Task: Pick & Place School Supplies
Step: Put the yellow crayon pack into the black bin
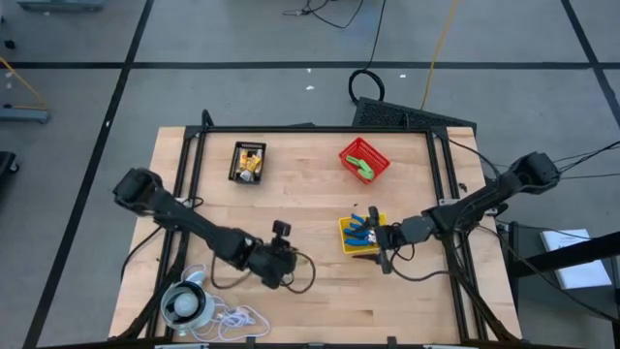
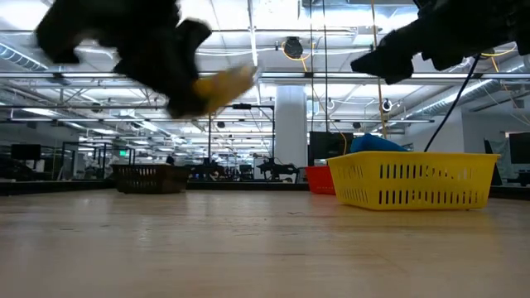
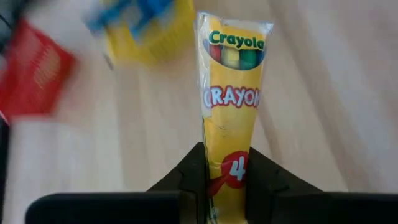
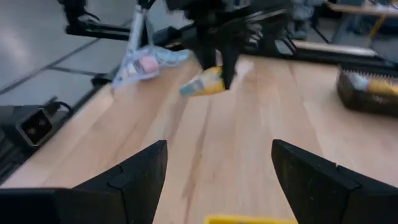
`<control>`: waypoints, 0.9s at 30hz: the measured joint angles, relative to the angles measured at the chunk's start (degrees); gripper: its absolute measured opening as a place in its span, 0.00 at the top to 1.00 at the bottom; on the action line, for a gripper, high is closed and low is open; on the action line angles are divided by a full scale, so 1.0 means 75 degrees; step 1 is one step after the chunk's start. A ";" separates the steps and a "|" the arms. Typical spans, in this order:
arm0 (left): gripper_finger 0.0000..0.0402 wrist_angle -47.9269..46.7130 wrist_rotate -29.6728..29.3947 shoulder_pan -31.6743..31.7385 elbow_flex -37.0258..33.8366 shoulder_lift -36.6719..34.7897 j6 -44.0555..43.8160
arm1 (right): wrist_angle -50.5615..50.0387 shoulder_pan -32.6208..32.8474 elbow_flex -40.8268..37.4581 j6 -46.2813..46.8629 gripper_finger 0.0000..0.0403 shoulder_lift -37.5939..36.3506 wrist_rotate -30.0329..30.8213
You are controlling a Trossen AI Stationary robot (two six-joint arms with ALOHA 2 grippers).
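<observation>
A yellow crayon packet (image 3: 233, 93) is held in the air by my left gripper (image 1: 281, 264), which is shut on it above the table's near middle. The packet also shows in the low view (image 2: 224, 83) and in the right wrist view (image 4: 205, 84). My right gripper (image 4: 217, 174) stands open with nothing between its fingers, in the air above the right side of the yellow bin (image 1: 360, 233), which holds blue-handled supplies. The black bin (image 1: 248, 162) holds yellow packets and the red bin (image 1: 364, 158) a green piece. My left gripper pinches one end of the crayon packet (image 3: 227, 180) between its two fingers. The fingers slant downward and lie along the packet. The rest of the packet sticks out past the fingertips, lifted clear of the table.
A white round object with a cord (image 1: 184, 305) lies at the near left corner. Bare wood lies between the bins and along the near edge. The black table frame (image 1: 194, 145) runs around the top.
</observation>
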 joint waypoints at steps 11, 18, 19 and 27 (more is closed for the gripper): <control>0.84 0.6659 0.2099 0.1137 -0.1935 -0.0752 0.2144 | 0.2464 0.0000 0.0003 -0.1268 0.31 0.0993 -0.0320; 0.84 0.8913 0.3283 0.2167 -0.2978 -0.0756 0.1819 | 0.4066 -0.0164 0.0006 -0.1825 0.31 0.1513 -0.0644; 0.84 0.9029 0.3407 0.2272 -0.3016 -0.0756 0.1748 | 0.4279 -0.0256 0.0009 -0.1832 0.31 0.1600 -0.0635; 0.84 0.9256 0.3843 0.2617 -0.3019 -0.0756 0.1817 | 0.4985 -0.1203 0.0081 -0.1581 0.31 0.2176 -0.0650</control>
